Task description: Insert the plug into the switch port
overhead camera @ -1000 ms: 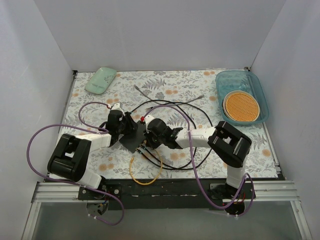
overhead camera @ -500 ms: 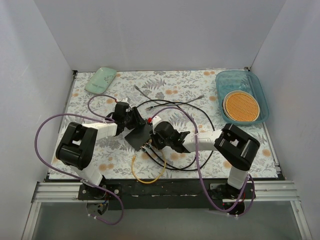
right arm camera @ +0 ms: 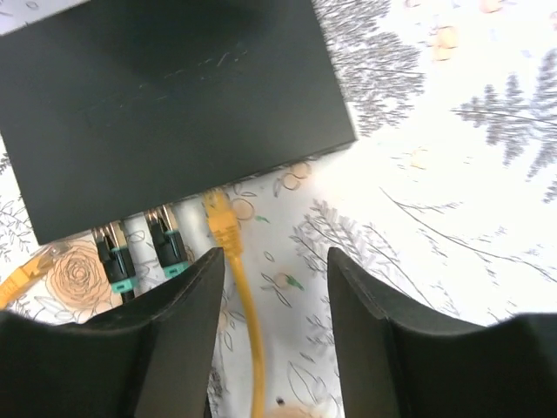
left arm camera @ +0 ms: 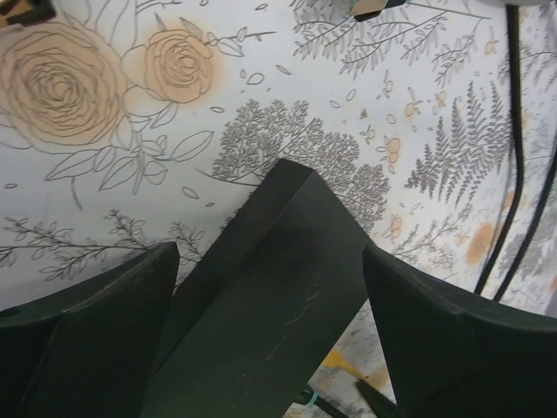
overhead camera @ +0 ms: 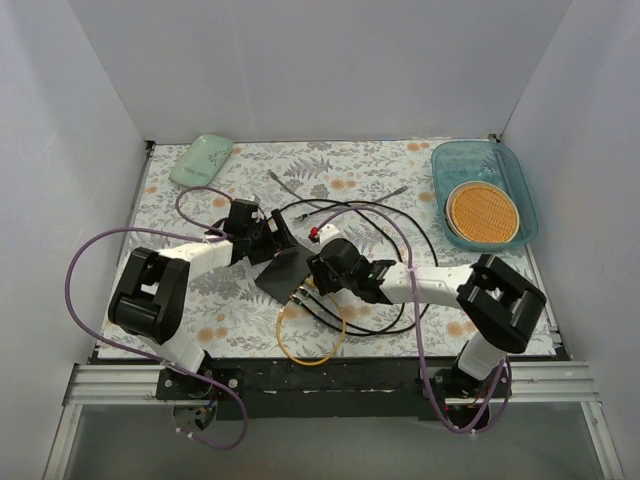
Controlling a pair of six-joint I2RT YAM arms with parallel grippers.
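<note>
Three plugs sit along the near edge of the switch: two black plugs with teal boots and one yellow plug, whose nose is under the edge and looks seated in its port. The switch lies near the middle of the table, a little left of centre, between the two grippers.

The right gripper hangs over the yellow cable with its jaws apart and cloth showing on both sides of the cable, so it grips nothing. The left gripper has its jaws wide to either side of the switch's far corner. Cloth shows between one finger and the box, so I read it as not clamped.

Judged from this, the insertion is made and the release is in hand. The next move calls for each arm to back off straight, the right one rising clear so its fingers do not drag the yellow cable and pull the plug out.

Loose black cables loop just behind and right of the switch, and the yellow loop lies towards the near rail; both can snag. The blue tray and green object lie well apart at the far corners, so the open room is upward.
</note>
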